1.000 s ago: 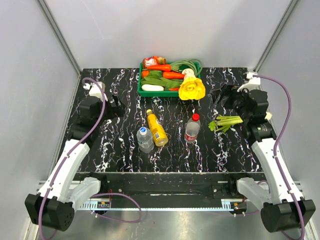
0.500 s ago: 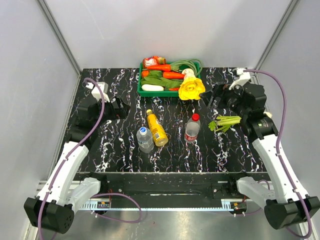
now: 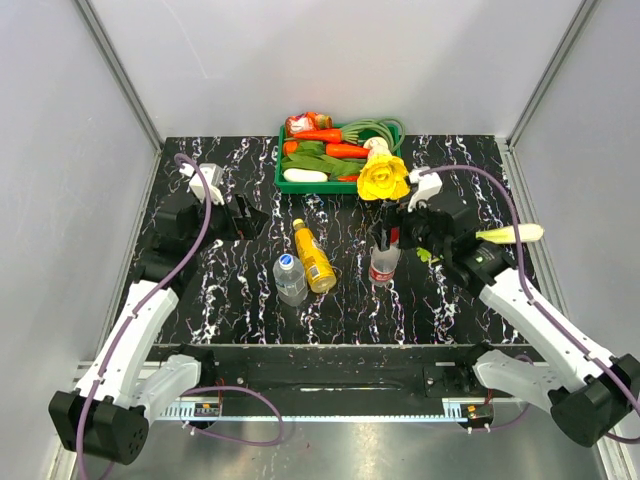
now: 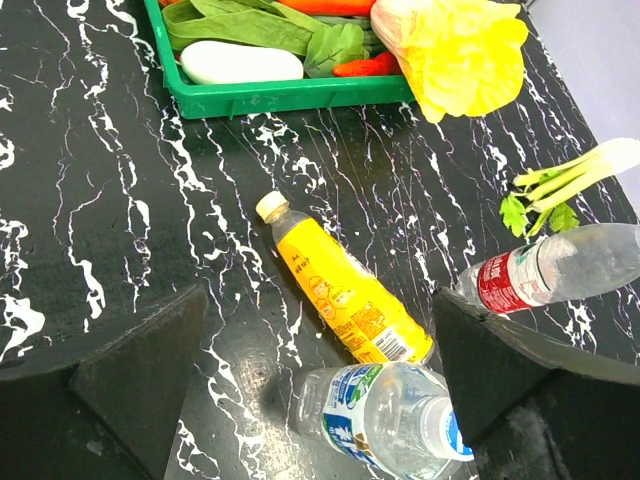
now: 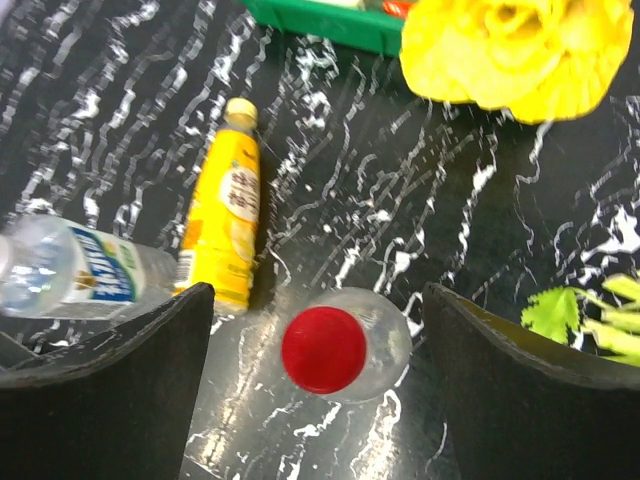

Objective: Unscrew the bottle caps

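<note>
Three bottles sit mid-table. The red-label bottle (image 3: 382, 266) stands upright; its red cap (image 5: 323, 349) shows from above in the right wrist view. My right gripper (image 3: 388, 238) is open and hovers over it, with the fingers (image 5: 120, 390) either side of the cap and not touching. The blue-label bottle (image 3: 290, 280) stands with its blue cap (image 3: 287, 261) on. The orange-yellow juice bottle (image 3: 315, 260) lies on its side, its yellow cap (image 3: 297, 224) pointing to the back. My left gripper (image 3: 245, 215) is open and empty, back-left of the bottles, which show in its view (image 4: 345, 300).
A green tray (image 3: 310, 187) of vegetables stands at the back centre. A yellow cabbage-like head (image 3: 384, 178) lies against its right end. A celery stalk (image 3: 510, 234) lies beneath the right arm. Grey walls close in the table.
My right arm has swung left from the table's right side, and its gripper now hangs over the red-capped bottle. My left gripper has moved a little to the right. The bottles have not moved.
</note>
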`<state>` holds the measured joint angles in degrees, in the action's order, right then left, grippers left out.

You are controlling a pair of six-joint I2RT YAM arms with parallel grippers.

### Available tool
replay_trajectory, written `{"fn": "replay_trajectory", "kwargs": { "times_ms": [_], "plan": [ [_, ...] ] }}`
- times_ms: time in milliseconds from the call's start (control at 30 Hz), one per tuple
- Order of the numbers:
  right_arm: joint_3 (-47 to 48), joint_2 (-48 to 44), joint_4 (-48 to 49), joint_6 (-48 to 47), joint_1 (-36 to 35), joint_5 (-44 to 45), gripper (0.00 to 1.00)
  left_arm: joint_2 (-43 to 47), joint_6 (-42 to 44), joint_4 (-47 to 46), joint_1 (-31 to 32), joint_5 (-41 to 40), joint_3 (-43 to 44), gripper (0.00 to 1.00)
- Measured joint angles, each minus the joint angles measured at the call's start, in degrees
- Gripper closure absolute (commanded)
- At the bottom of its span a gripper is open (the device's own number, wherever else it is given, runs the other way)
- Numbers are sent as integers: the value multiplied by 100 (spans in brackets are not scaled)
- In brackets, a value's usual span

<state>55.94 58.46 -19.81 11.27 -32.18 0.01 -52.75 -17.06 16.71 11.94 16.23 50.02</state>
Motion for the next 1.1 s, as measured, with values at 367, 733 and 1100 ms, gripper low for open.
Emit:
{"fn": "replay_trajectory", "kwargs": {
  "times_ms": [367, 733, 1100],
  "plan": [
    [-553, 304, 304, 107, -17, 365, 55, 22, 4, 0, 0, 116, -2, 1],
    [-605, 332, 612, 227, -20, 286, 91, 26, 17, 50, 0, 122, -2, 1],
    [358, 332, 203, -157, -20, 490, 100, 61, 103, 315, 0, 387, 197, 1]
  ]
}}
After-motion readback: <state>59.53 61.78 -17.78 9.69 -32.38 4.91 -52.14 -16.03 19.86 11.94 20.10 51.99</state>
